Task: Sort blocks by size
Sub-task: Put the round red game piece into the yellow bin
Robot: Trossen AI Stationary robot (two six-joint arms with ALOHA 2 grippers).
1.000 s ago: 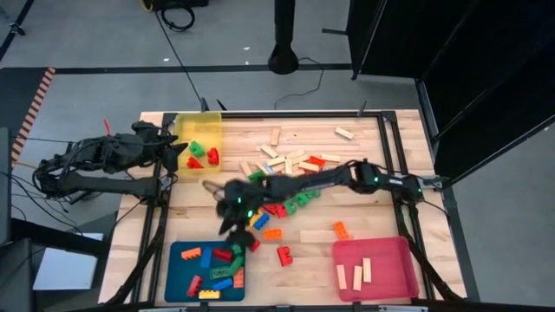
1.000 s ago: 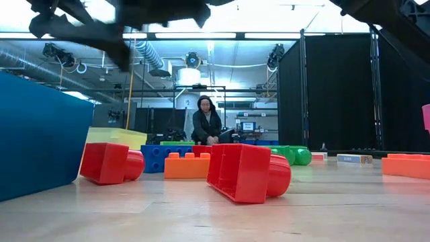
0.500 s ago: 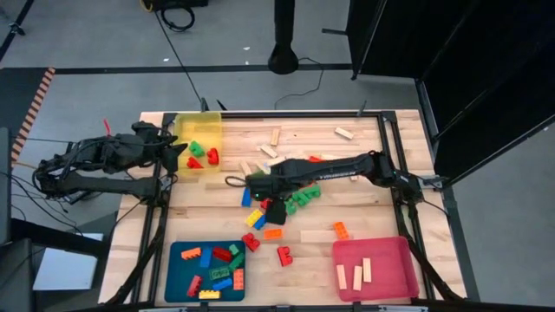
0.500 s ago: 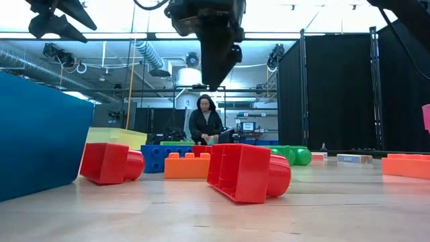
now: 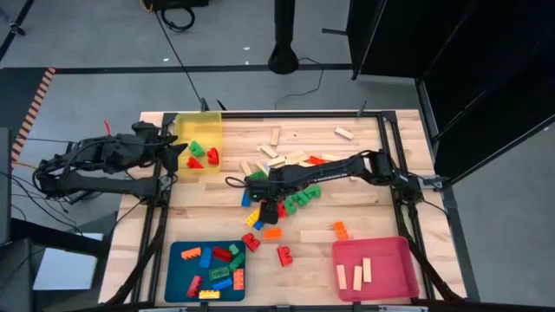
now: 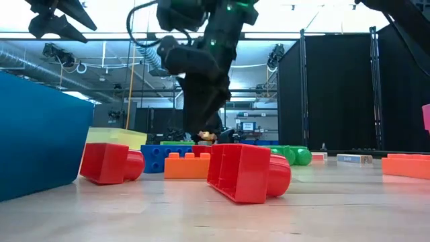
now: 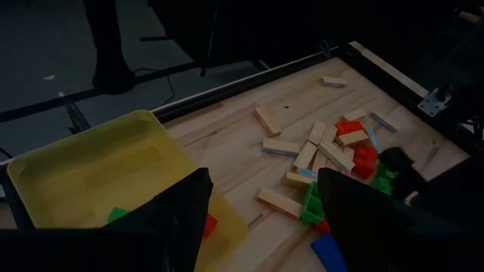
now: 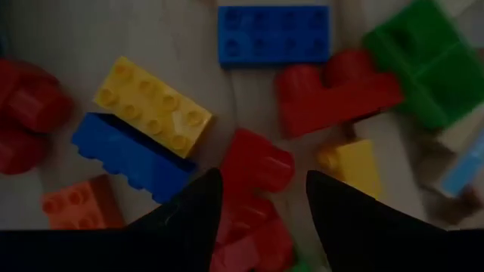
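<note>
Loose blocks (image 5: 290, 178), studded bricks and pale wooden bars, lie in a pile at the table's middle. My right gripper (image 5: 264, 206) points down over the pile's near left part. In its wrist view it is open (image 8: 261, 181), one finger on either side of a red block (image 8: 253, 170) lying on the table. Whether they touch it, I cannot tell. A yellow brick (image 8: 151, 106) leans on a blue one (image 8: 125, 155) beside it. My left gripper (image 5: 172, 139) hangs open (image 7: 263, 181) over the yellow tray (image 5: 198, 130) at the far left.
The yellow tray holds red and green blocks. A blue tray (image 5: 178, 260) with several bricks stands at the near left, and a pink tray (image 5: 395, 256) with wooden bars at the near right. Single red bricks (image 6: 248, 171) and an orange one (image 6: 187, 165) lie between the trays.
My right gripper has swung from beside the blue tray toward the table's right and far side, to the pile. It has tipped from a flat slant to pointing steeply down and has sunk toward the blocks. The blocks lie as before.
</note>
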